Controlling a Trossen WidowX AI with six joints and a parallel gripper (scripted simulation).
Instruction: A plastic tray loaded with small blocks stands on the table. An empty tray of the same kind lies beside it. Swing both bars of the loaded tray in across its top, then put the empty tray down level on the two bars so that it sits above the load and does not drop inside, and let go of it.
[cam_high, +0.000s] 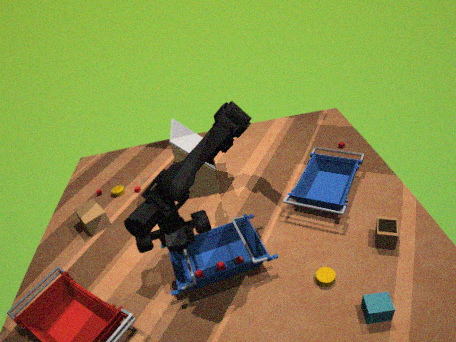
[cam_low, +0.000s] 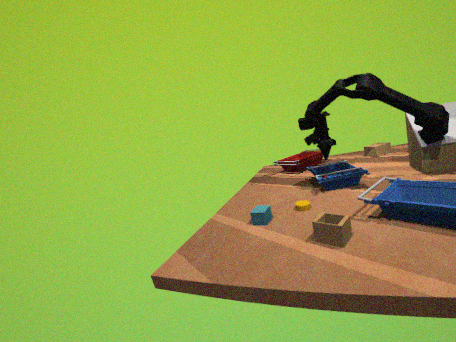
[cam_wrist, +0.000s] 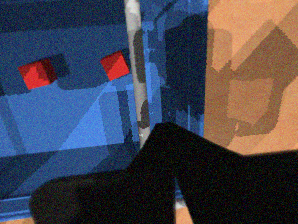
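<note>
The loaded blue tray (cam_high: 227, 275) (cam_low: 345, 181) (cam_wrist: 65, 120) holds three red blocks. Its left bar (cam_high: 189, 266) (cam_wrist: 137, 65) and right bar (cam_high: 243, 241) both lie in across its top. My gripper (cam_high: 179, 246) (cam_low: 326, 157) (cam_wrist: 163, 130) is shut, its tips together at the left end of this tray, close beside the left bar on the outer side; whether they touch it I cannot tell. Nothing shows between the fingers. The empty blue tray (cam_high: 327, 186) (cam_low: 420, 209) stands apart at the right in the top view, its two bars swung out over its ends.
A red tray (cam_high: 70, 315) (cam_low: 300, 162) stands at the near left. A teal block (cam_high: 378, 307) (cam_low: 261, 215), a yellow disc (cam_high: 325, 276) (cam_low: 302, 205) and a small open box (cam_high: 385, 242) (cam_low: 330, 236) stand right of the loaded tray. A large white-topped block (cam_high: 187, 140) stands behind the arm.
</note>
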